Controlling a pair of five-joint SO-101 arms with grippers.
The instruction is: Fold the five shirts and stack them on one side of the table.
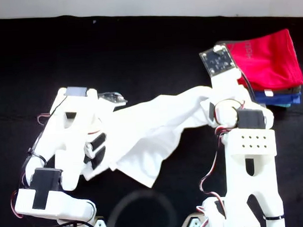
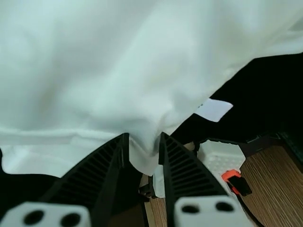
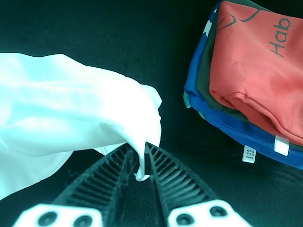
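The white shirt is strung between the two arms above the black table, its long axis running across the table from one gripper to the other, with loose cloth sagging and trailing to a point towards the near edge; the left gripper is partly open around a fold at the shirt's left end, cloth loose between its jaws; the right gripper pinches a small tip of cloth at the right end; the stack of folded shirts, red on top over dark and blue layers, lies at the far right of the table, just beyond the right gripper and well apart from the left; so the right arm is the nearer to the stack, and any fold will likely bring the left end across towards that side.
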